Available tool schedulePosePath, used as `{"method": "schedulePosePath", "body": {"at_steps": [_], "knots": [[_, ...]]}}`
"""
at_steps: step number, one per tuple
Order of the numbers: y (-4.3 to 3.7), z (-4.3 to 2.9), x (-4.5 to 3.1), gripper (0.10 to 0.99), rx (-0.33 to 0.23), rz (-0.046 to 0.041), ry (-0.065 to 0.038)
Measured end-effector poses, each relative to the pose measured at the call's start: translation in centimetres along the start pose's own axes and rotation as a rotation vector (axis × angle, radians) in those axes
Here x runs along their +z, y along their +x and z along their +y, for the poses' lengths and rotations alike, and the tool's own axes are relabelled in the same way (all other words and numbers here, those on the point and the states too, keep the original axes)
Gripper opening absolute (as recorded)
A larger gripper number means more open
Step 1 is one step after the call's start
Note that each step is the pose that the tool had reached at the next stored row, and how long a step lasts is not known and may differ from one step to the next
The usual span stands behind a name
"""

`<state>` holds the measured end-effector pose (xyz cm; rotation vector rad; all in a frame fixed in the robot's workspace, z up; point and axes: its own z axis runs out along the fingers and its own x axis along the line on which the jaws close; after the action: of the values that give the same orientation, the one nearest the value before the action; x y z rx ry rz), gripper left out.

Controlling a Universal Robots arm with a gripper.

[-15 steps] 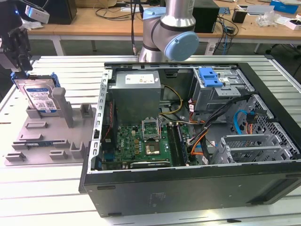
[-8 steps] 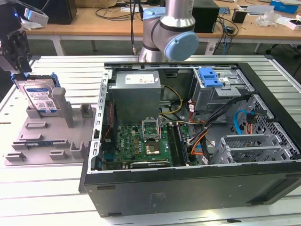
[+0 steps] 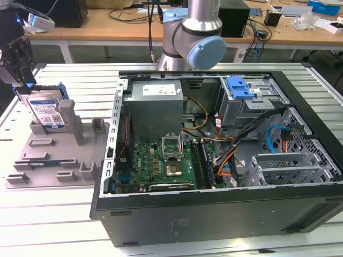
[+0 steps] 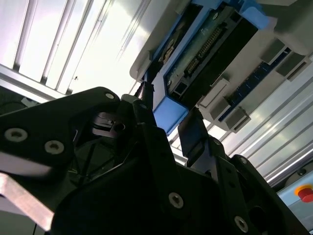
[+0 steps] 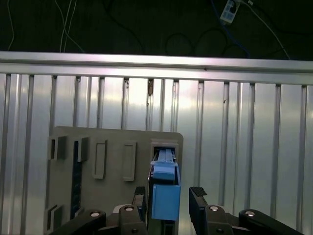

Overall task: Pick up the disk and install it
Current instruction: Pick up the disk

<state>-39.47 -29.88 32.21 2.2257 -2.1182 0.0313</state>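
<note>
The tool (image 5: 168, 195) has its fingers (image 5: 198, 197) apart, one each side of the disk (image 3: 47, 111) in the gray holder (image 3: 53, 155). I think a good grab needs the disk right in the middle.

The fixture plate (image 3: 51, 160) lies on the tabletop (image 3: 48, 227) at the exterior view's left, with the open computer case (image 3: 214, 219) just beside it on the right. The disk (image 3: 47, 112) stands upright in the plate's far slot, and the tool (image 5: 168, 193) is above it, one finger at each side.
</note>
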Motion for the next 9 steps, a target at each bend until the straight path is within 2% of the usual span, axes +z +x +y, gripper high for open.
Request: {"method": "schedulePosePath", "body": {"at_steps": [9], "knots": [[0.20, 0.18, 0.13, 0.482, 0.000, 0.0021, 0.000]]}}
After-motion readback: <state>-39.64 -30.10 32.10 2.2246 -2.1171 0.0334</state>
